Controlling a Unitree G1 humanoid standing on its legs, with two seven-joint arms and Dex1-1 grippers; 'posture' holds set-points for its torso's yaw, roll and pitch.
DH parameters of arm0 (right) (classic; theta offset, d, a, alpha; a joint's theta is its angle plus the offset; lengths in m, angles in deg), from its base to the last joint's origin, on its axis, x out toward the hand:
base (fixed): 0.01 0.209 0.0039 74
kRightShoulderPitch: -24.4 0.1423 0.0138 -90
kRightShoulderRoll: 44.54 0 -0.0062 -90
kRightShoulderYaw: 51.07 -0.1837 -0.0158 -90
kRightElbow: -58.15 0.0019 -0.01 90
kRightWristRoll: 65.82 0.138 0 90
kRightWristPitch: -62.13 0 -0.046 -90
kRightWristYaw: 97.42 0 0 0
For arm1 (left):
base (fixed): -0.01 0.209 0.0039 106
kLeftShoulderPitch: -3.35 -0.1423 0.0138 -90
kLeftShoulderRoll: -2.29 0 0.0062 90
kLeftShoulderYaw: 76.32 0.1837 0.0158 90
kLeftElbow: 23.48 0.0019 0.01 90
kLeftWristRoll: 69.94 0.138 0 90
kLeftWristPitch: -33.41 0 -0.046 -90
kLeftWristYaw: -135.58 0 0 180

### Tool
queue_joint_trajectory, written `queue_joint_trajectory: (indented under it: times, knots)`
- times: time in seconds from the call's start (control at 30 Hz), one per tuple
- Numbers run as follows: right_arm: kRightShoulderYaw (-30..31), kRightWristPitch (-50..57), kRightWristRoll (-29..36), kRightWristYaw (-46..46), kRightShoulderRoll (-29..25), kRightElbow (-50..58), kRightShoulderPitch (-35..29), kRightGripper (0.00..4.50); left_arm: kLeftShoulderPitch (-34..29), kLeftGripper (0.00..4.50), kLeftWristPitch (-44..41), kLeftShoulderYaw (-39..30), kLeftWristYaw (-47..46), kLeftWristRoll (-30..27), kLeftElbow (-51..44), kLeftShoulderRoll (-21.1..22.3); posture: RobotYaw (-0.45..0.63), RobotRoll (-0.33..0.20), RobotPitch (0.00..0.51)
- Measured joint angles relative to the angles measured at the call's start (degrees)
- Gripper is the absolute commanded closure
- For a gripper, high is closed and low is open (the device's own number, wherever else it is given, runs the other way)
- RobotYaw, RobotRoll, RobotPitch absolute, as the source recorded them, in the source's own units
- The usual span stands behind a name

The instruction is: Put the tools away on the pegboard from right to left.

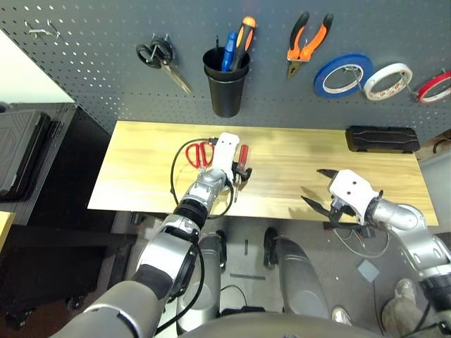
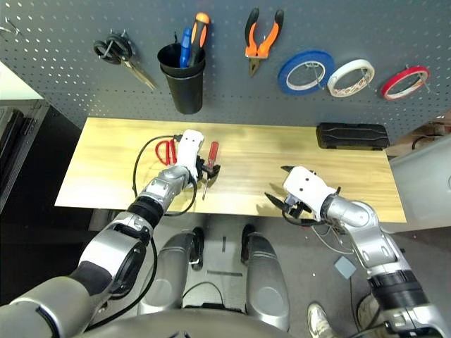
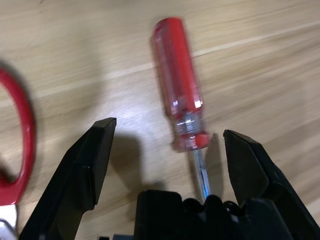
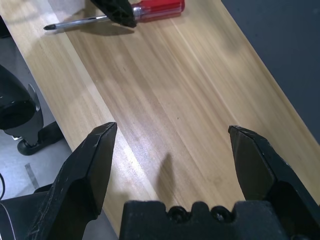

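While lying on surface [image 2: 246, 183], red-handled screwdriver [image 2: 213, 153]: long axis near-vertical, blade pointing down, slightly right of centre
Left fingers [image 3: 82, 175]: open, astride blade
Right fingers [image 4: 257, 165]: open

Perforated dark grey wall panel [image 1: 282, 105]; pale wooden table [image 1: 282, 162]; grey floor [image 1: 246, 260]; black furniture [image 1: 77, 204] left.

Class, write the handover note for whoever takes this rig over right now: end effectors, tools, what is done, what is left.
Left end effector: open over the screwdriver, nothing held.
Right end effector: open above the table, empty.
On the table: the screwdriver and, to its left, the red scissors.
Done: the red tape and pliers hang on the pegboard.
Left: put up the screwdriver, probably in the black cup, then the red scissors, likely on the free hooks at far left.
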Motion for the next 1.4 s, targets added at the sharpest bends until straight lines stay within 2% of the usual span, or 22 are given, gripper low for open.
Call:
queue_joint_trajectory:
  times: [0.1, 0.2, 0.47, 0.73, 1.13, 1.23, 1.4]
  knots:
    - [-0.28, 0.03, 0.0, -0.02, -0.13, 0.82, -0.43, 0.04, 0.91, 0.0, 2.41, -0.57, -0.62, 0.27, 3.04, -1.04, 0.09, 0.0, 0.255]
    - [-0.4, 0.23, 0.01, -0.04, -0.43, 1.62, -0.93, 0.0, 1.55, 0.55, 3.71, -1.15, -1.05, 0.64, 4.91, -1.45, 0.09, 0.0, 0.254]
    - [-0.43, 0.39, 0.05, -0.02, -0.83, 2.06, -0.88, 0.0, 1.5, 3.66, 4.39, -1.71, -1.43, 1.77, 6.42, -3.63, 0.11, 0.0, 0.256]
    - [-0.43, -2.65, 1.27, 0.93, -0.65, 0.83, 0.26, 0.0, -2.19, 3.71, 2.86, -3.0, -1.07, 1.75, 0.59, -3.55, 0.16, 0.0, 0.264]
    - [-1.38, -10.56, 5.83, 5.73, 0.39, -7.15, 2.08, 0.0, -25.54, 3.71, -18.05, -2.11, -2.1, 0.06, -46.77, -3.18, 0.27, 0.0, 0.287]
    - [-1.58, -12.19, 6.19, 6.98, 0.37, -9.95, 3.99, 0.0, -32.5, 3.71, -19.53, -0.97, -2.57, -0.33, -57.87, -3.24, 0.31, 0.0, 0.292]
    - [-2.5, -15.97, 8.3, 9.46, 1.04, -15.96, 7.58, 0.0, -44.67, 3.71, -17.99, -0.53, -2.16, -2.47, -70.75, -2.65, 0.34, 0.0, 0.291]
